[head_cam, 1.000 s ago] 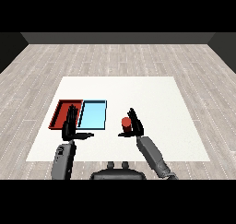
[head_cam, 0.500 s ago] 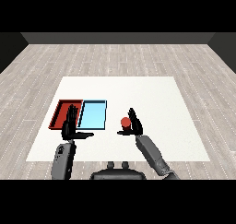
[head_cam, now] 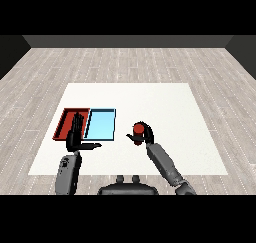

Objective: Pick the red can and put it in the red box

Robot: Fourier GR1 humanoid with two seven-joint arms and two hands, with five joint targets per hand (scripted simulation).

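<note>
Head view shows the right hand curled round the red can, fingers and thumb wrapped about its sides, so the grasp looks made. Whether the can is lifted or rests on the white desk cannot be told from this angle; it sits at about desk level, right of the two trays.

The can is well apart from the red tray. Between them lies the blue tray, which touches the red one along its side. Neither tray holds a can.

The left hand hovers over the near edge of the red tray, fingers straight and pointing away from the robot, thumb stuck out toward the blue tray. It holds nothing.

By my reading, the picking half of the task is done or nearly so, and the placing half is all left. The can must be carried leftward across the blue tray and set down inside the red one. The left hand sits over part of that tray, so it may need to clear off, or the can should come down in the tray's left half.
</note>
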